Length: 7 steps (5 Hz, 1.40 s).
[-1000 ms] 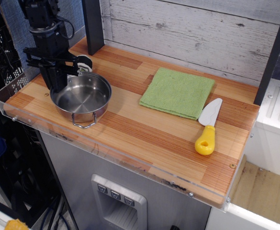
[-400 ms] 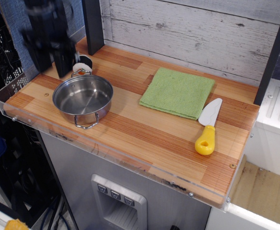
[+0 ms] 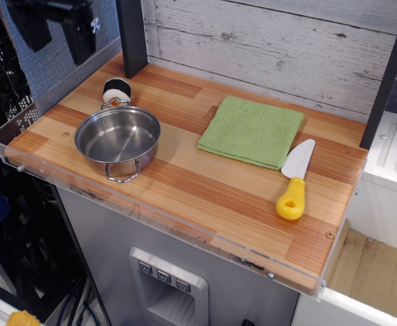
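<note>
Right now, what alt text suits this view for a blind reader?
Black robot fingers hang apart above the back-left corner of a wooden counter. Below stand a round steel pot and a small black-and-white object; a green cloth and yellow-handled knife lie rightward.

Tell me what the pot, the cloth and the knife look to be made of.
The pot looks like polished steel: silvery, with bright reflections and a wire handle. The cloth seems a soft fabric, perhaps microfibre: matte green with a fine texture. The knife looks plastic: glossy yellow handle, dull pale grey blade, though the blade could be metal.
</note>
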Each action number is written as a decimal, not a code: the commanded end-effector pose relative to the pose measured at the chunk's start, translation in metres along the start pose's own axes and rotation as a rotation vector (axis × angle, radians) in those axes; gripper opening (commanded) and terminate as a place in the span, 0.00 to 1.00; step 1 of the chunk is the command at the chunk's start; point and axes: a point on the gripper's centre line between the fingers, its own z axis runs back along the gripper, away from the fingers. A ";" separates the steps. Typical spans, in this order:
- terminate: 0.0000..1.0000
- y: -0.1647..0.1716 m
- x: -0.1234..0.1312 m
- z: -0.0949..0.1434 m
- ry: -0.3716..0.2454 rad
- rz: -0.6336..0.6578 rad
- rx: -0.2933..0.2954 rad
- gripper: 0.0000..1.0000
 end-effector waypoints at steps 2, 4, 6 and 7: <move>0.00 -0.019 0.006 0.019 -0.026 -0.025 -0.004 1.00; 0.00 -0.016 0.005 0.015 0.083 -0.082 -0.097 1.00; 0.00 -0.016 0.005 0.015 0.083 -0.082 -0.097 1.00; 0.00 -0.016 0.005 0.015 0.083 -0.082 -0.097 1.00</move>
